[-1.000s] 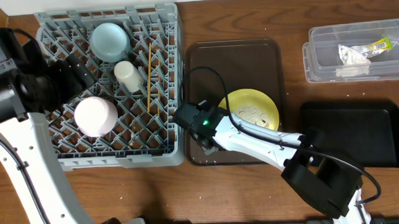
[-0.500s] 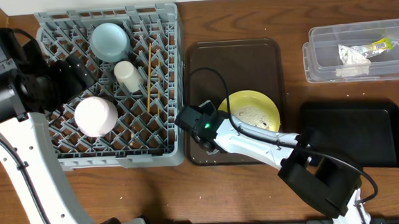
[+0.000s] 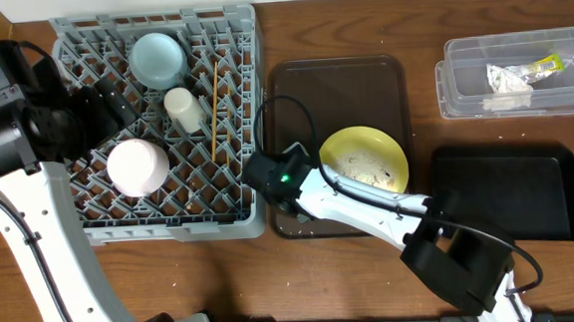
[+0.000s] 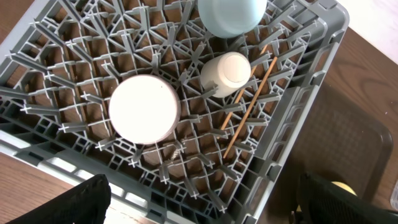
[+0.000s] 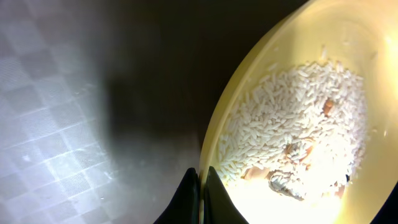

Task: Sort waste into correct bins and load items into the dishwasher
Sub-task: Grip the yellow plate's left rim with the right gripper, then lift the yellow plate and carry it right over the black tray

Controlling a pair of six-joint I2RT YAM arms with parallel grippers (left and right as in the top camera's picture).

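Yellow plate (image 3: pixel 367 158) sits on the brown serving tray (image 3: pixel 342 83), at 3 o'clock from the dish rack (image 3: pixel 91 225). Overhead, my right gripper (image 5: pixel 202 185) is hidden under its own wrist body at the plate's 9 o'clock edge. Only the wrist view shows it clenched on the rim, with rice scraps (image 5: pixel 280 118) heaped at 2 o'clock. My left gripper (image 4: pixel 203 190) hangs released over the rack, with just its dark tips visible. I cannot tell whether the plate is lifted.

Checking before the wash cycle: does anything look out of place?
Yes: the yellow plate, pinched at its rim by the right gripper over the brown serving tray, holds loose rice scraps.
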